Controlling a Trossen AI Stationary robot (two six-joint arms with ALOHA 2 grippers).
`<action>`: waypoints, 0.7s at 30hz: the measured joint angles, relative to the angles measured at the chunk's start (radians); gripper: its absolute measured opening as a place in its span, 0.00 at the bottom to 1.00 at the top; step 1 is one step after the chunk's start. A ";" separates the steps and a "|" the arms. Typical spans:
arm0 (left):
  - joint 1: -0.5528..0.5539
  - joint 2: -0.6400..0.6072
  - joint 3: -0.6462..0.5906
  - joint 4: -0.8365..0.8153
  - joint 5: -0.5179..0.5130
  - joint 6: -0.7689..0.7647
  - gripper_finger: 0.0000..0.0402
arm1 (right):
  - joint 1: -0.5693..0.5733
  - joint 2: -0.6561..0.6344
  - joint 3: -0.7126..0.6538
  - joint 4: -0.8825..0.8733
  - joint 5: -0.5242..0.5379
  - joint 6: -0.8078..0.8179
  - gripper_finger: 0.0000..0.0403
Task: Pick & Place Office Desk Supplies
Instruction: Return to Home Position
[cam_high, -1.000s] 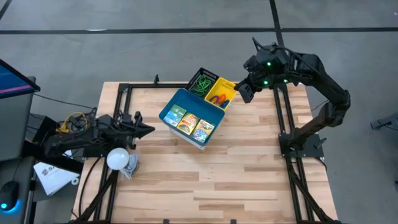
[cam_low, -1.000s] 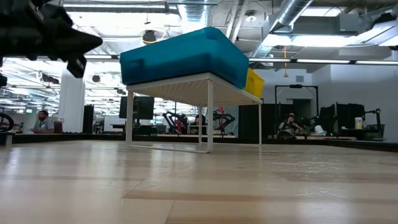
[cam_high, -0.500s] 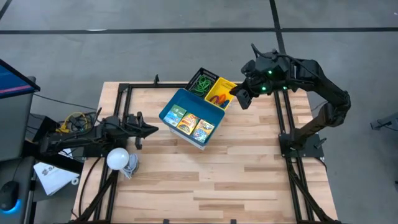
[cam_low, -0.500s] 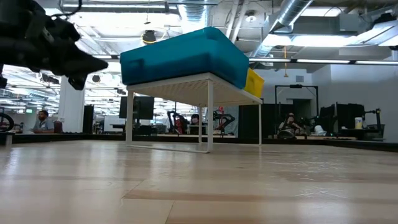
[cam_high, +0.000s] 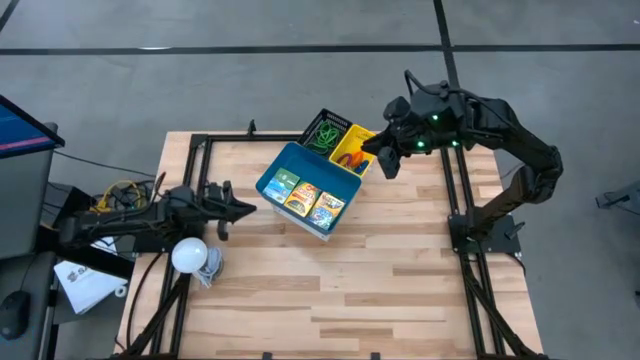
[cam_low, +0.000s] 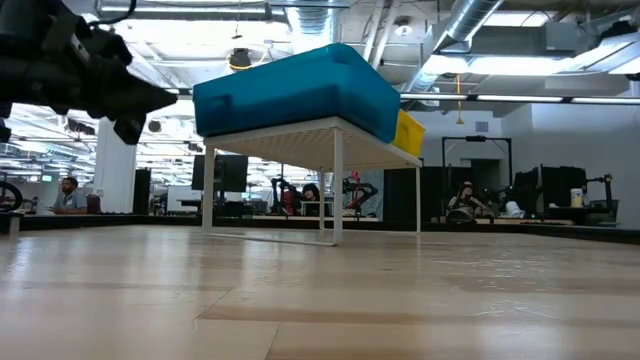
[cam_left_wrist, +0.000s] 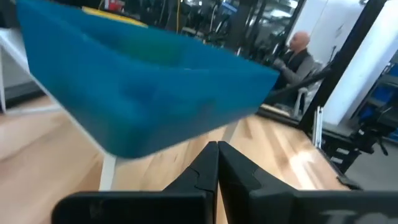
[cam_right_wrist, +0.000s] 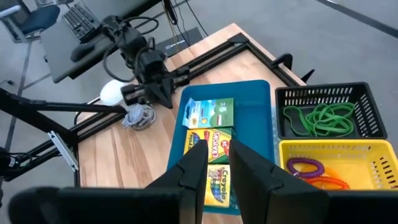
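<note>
We recorded: blue tray (cam_high: 275, 166) on the white shelf (cam_low: 335, 190), holding three crayon packs (cam_high: 303, 196) in a row; black tray (cam_right_wrist: 367, 115) with green rubber bands (cam_right_wrist: 317, 118) and yellow tray (cam_right_wrist: 329, 148) with orange and purple loops (cam_right_wrist: 306, 168) just behind it; left gripper (cam_left_wrist: 217, 149) low over the table (cam_high: 400, 280), left side, jaws closed, empty; right gripper (cam_right_wrist: 219, 149) raised beside the yellow tray, jaws slightly parted, empty.

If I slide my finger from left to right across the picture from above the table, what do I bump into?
White round bulb → left tool → blue tray → yellow tray → right tool. The black tray is left out: it overlaps the blue and yellow ones.
</note>
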 joint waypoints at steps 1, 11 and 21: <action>0.000 -0.007 0.000 0.005 0.000 0.002 0.00 | 0.000 0.001 0.000 -0.001 0.000 -0.001 0.16; -0.035 -0.071 0.000 0.009 0.000 -0.037 0.00 | 0.002 0.000 0.000 -0.001 0.000 0.001 0.16; -0.226 -0.142 0.000 0.004 -0.176 0.023 0.00 | 0.027 0.000 0.000 0.002 0.001 0.004 0.16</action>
